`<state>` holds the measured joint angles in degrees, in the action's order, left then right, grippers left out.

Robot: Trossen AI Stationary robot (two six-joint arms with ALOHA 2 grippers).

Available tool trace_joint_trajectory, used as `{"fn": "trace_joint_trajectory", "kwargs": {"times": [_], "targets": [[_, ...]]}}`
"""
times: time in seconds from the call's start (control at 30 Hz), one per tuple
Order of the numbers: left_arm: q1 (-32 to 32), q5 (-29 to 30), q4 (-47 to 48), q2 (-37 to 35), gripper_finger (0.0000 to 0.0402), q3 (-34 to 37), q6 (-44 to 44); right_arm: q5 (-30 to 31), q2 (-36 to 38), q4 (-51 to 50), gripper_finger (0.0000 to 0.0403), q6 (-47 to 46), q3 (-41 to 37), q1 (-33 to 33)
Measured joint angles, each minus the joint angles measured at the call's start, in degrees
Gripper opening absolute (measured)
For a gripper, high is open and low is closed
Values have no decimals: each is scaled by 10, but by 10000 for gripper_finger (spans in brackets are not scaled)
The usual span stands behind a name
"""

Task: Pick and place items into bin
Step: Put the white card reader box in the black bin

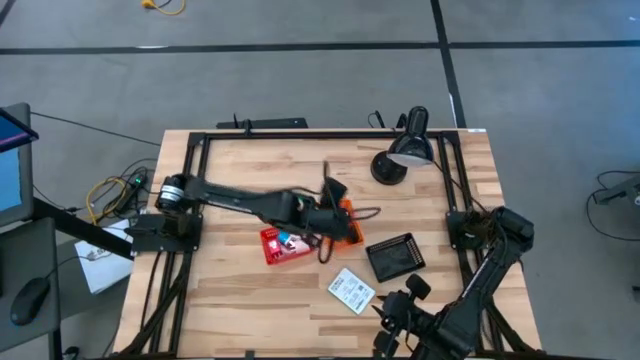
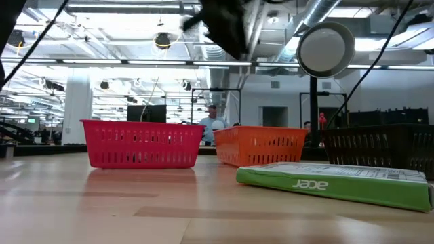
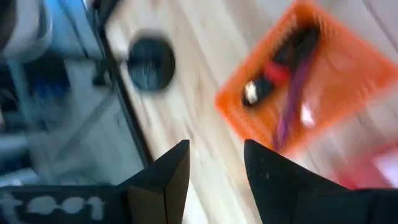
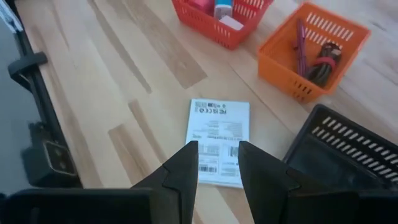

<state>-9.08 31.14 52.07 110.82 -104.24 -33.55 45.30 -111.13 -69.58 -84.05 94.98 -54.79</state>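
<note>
The items are mostly sorted already: taking the orange bin [image 1: 345, 222] at mid-surface as the landmark, the red bin [image 1: 283, 244] sits just to its left and holds the cube-like pieces, pale pink and blue among them [image 4: 222, 9], grouped there apparently as small blocky things. The left hand [image 3: 214, 163] hangs over the orange bin's near-left edge, its two fingers parted with nothing between them, released; judging from that pose above the bin, it looks to have finished a drop there. Inside the orange bin lie the bundled black cable with a red tie and the thin purple stick-like piece, resting loose along the bin's length, likely because long, thin things were assigned to it. Right of and nearer than the orange bin stands the black bin [image 1: 396, 257], whose contents I cannot make out. Nearer still, below the orange bin in the overhead view, the thin white-and-green acer box [image 4: 217, 141] lies flat on the bare surface [image 1: 240, 300], in no bin: it appears to be the one item left. The right hand [image 4: 217, 163] hovers well above the table near the box's right side, fingers parted and empty, seemingly lined up to take it.
</note>
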Motion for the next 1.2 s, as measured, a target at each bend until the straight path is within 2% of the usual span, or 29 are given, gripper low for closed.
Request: {"fn": "trace_joint_trajectory", "kwargs": {"times": [0.13, 0.27, 0.33, 0.4, 0.47, 0.6, 0.7, 0.77, 0.93, 1.07, 1.2], "targets": [[1, -6, 162, -42, 142, -72, 107, -10, -39, 9, 108, 3, 0, 1], [0, -7, 236, -91, 142, -93, 155, -35, -84, 45, 108, 4, 0, 14], [0, -5, 253, -120, 142, -93, 158, -94, -100, 51, 108, 13, 0, 28], [-1, -4, 271, -151, 142, -92, 164, -164, -112, 70, 108, -17, 0, 43], [-1, -4, 288, -175, 142, -89, 197, -197, -121, 75, 108, -44, 0, 53], [-1, -28, 306, -200, 142, -89, 274, -194, -116, 76, 108, -98, 1, 61], [-2, -81, 306, -204, 141, -87, 323, -150, -107, 86, 108, -124, 1, 56], [-10, -131, 281, -204, 141, -63, 282, -122, -106, 93, 108, -160, 1, 51], [-48, -255, 141, -202, 120, 46, 185, -142, -107, 132, 108, -281, 1, 31], [-84, -296, -34, -202, 75, 168, 106, -143, -107, 149, 108, -345, 1, 8], [-99, -293, -171, -202, 24, 289, 67, -139, -109, 124, 108, -409, 1, -16]]}}
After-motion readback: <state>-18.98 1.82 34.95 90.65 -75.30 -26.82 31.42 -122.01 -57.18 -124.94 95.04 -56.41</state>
